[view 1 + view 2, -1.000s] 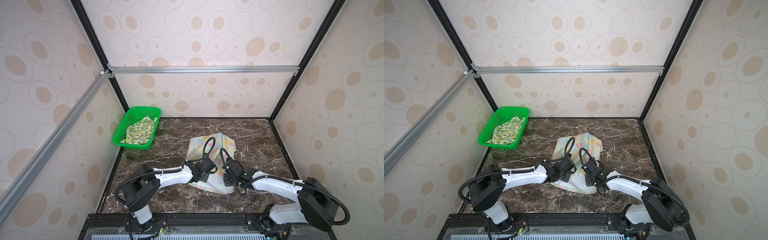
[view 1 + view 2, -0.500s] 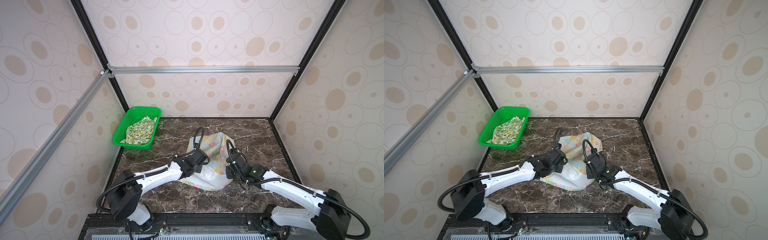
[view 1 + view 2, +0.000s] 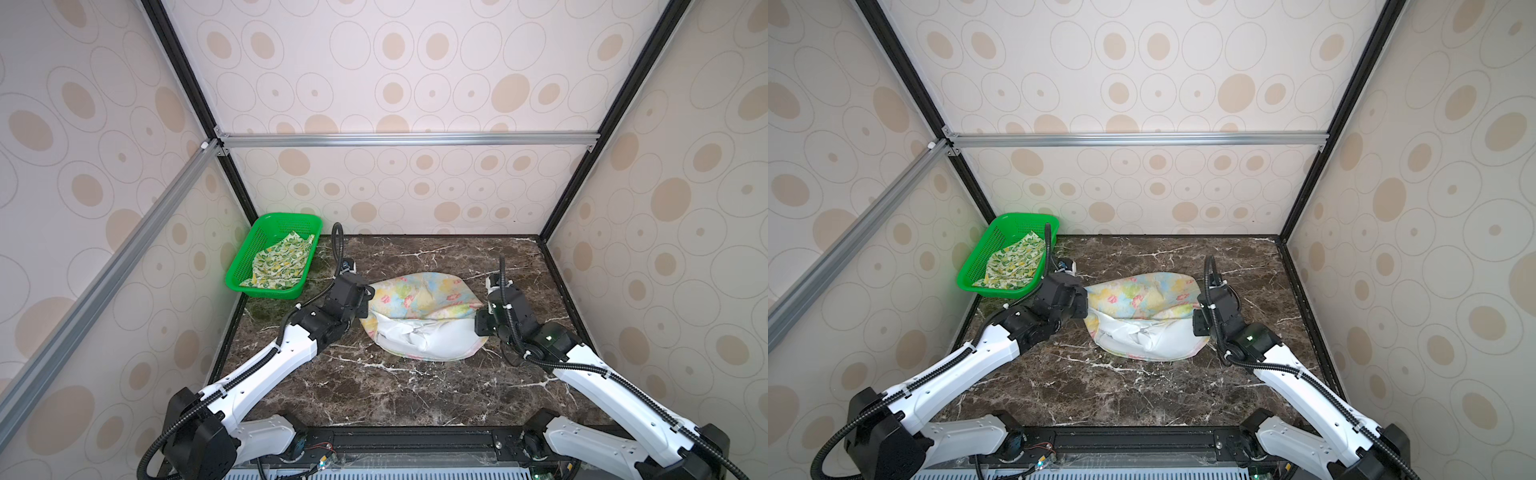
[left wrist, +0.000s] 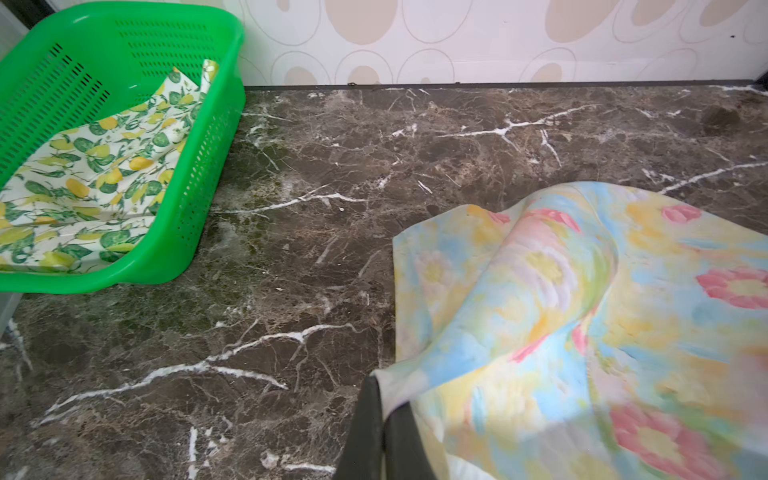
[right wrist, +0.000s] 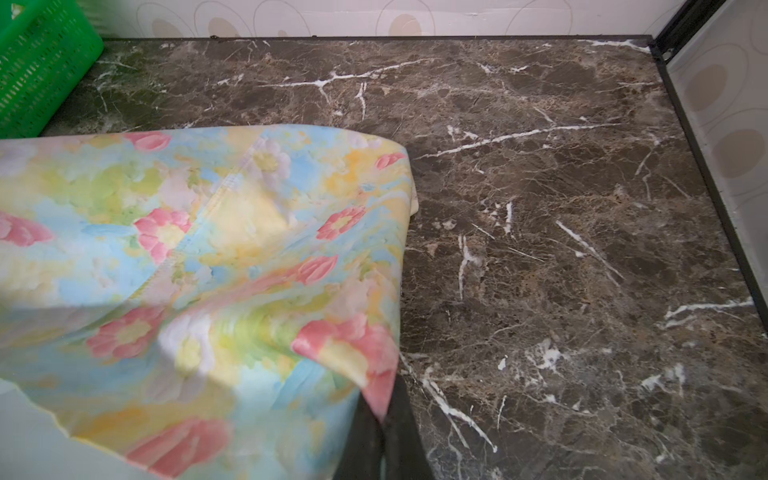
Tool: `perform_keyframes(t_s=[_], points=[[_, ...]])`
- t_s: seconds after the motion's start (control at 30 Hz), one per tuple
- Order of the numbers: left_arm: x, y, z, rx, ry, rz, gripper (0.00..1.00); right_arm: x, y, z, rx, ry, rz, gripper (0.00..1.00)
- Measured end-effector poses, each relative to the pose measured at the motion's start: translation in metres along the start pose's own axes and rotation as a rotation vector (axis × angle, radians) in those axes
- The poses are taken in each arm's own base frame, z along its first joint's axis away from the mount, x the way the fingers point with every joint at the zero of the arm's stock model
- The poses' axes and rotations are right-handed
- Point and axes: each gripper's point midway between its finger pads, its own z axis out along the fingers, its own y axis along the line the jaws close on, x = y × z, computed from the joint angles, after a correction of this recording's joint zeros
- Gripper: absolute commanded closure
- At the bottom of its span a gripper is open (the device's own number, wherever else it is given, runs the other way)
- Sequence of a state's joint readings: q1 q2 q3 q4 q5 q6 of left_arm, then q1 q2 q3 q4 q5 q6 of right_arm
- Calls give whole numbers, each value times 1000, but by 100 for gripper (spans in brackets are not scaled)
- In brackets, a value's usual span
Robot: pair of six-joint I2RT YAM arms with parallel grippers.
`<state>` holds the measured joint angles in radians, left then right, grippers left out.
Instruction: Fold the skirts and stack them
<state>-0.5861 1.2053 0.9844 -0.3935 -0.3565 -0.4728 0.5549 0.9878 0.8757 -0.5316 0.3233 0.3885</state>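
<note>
The pastel blue-yellow skirt (image 3: 415, 297) with pink flowers hangs stretched between my two grippers just above the marble table, its white lining (image 3: 432, 340) sagging at the front. My left gripper (image 4: 384, 399) is shut on the skirt's left edge (image 4: 399, 382), also seen in both top views (image 3: 365, 306) (image 3: 1086, 309). My right gripper (image 5: 384, 411) is shut on a pink-flowered corner (image 5: 374, 374) at the right end (image 3: 478, 311) (image 3: 1196, 311). The cream lemon-print skirt (image 3: 282, 262) (image 4: 95, 174) lies crumpled in the green basket.
The green mesh basket (image 3: 266, 291) (image 3: 1000, 291) (image 4: 199, 166) stands in the back left corner against the wall. Dark marble table (image 3: 407, 395) runs to patterned walls on three sides, with a black frame post (image 5: 706, 166) along the right edge.
Both grippers have shut on the floral skirt and moved apart, left one leftward and right one rightward. The skirt, bunched between them before, is now pulled wide with its lining showing.
</note>
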Motion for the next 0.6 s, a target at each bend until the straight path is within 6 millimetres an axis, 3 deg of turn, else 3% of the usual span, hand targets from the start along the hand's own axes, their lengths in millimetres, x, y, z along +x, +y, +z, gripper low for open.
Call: perform_keyframes(t_s=[0.17, 0.33, 0.43, 0.6], points=[[-26, 20, -3, -32, -45, -40, 100, -33, -14, -9, -11, -52, 59, 100], [-86, 24, -22, -13, -168, -82, 100, -80, -28, -28, -22, -159, 122, 100], [-114, 25, -35, 7, -237, -102, 100, -96, -29, -36, -38, -195, 129, 100], [-140, 26, -45, 15, -289, -105, 100, -114, -23, -43, -65, -216, 117, 100]])
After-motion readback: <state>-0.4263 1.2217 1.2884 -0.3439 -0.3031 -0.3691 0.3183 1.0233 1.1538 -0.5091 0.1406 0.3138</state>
